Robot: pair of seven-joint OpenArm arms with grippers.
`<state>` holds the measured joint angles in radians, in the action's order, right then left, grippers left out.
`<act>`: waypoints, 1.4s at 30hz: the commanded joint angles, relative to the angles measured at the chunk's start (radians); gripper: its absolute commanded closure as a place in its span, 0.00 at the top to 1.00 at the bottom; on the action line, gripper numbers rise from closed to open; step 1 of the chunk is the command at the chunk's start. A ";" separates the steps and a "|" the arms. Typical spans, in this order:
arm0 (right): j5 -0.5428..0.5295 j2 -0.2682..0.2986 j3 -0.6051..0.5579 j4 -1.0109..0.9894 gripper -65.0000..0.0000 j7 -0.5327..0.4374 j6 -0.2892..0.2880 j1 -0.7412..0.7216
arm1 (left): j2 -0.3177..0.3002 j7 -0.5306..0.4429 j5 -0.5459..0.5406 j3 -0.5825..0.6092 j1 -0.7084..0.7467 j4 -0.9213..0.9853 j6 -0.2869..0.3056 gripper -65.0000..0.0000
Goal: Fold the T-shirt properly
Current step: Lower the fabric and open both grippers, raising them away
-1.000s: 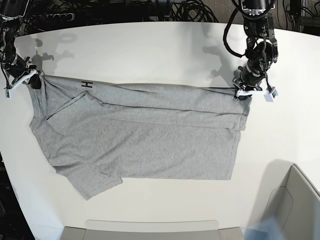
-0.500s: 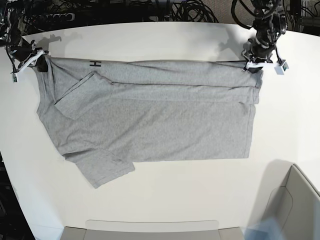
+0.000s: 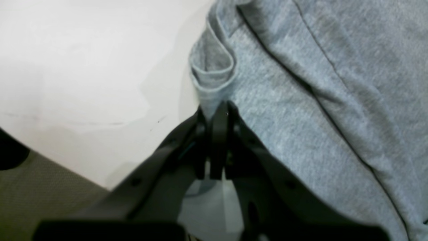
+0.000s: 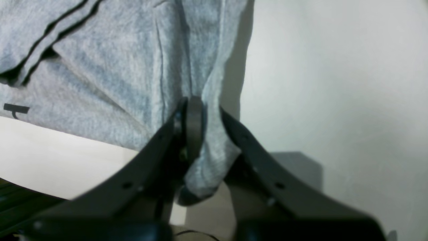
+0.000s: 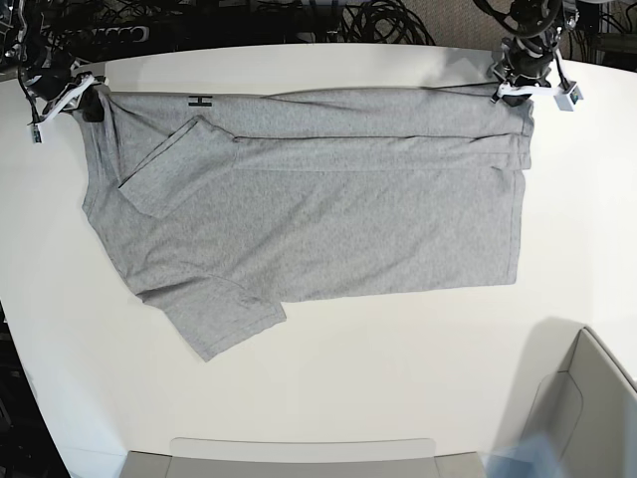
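Observation:
The heather-grey T-shirt (image 5: 318,219) lies spread on the white table (image 5: 398,378). Its far strip is folded over, and a black letter (image 5: 200,102) shows near the far left corner. One sleeve (image 5: 214,319) points toward the front left. My left gripper (image 5: 513,95) is shut on the shirt's far right corner. In the left wrist view its fingertips (image 3: 215,112) pinch a curled hem of the T-shirt (image 3: 301,100). My right gripper (image 5: 90,103) is shut on the far left corner. The right wrist view shows its fingers (image 4: 194,103) clamping a bunched edge of the T-shirt (image 4: 117,67).
A grey bin (image 5: 587,408) stands at the front right corner and a flat grey tray (image 5: 299,456) lies along the front edge. Black cables (image 5: 299,20) crowd the space behind the table's far edge, close to both grippers.
Both grippers have drawn the shirt's far edge toward the back of the table. The whole shirt has slid with them and lies flatter.

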<state>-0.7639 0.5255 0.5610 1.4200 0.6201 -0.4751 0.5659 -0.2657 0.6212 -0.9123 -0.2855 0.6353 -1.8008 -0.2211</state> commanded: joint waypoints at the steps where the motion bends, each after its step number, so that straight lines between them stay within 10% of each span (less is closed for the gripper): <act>1: 0.028 0.006 0.009 0.005 0.00 0.028 -0.001 0.013 | -0.011 -0.017 0.008 -0.011 0.011 -0.024 -0.004 0.02; 6: 0.028 -0.017 0.004 0.046 0.02 0.028 -0.001 0.013 | -0.013 0.001 0.008 -0.011 0.013 -0.081 -0.014 0.20; 10: 0.028 -0.026 0.006 0.078 0.22 0.030 -0.001 0.016 | -0.013 0.064 0.008 -0.011 0.013 -0.124 -0.016 0.36; 26: 0.022 0.011 0.012 0.143 0.24 0.030 -0.001 0.090 | -0.007 0.078 0.005 -0.146 0.080 -0.205 -0.018 0.36; 42: 0.028 0.006 0.276 0.143 0.24 0.042 -0.001 0.139 | -0.053 0.078 0.002 -0.140 0.007 -0.233 -0.007 0.36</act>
<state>-0.7238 0.5152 0.8337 1.5459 0.6743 -0.4747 0.7006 -0.2977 0.7113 -0.9127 -0.4187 0.6373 -2.0167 -0.2279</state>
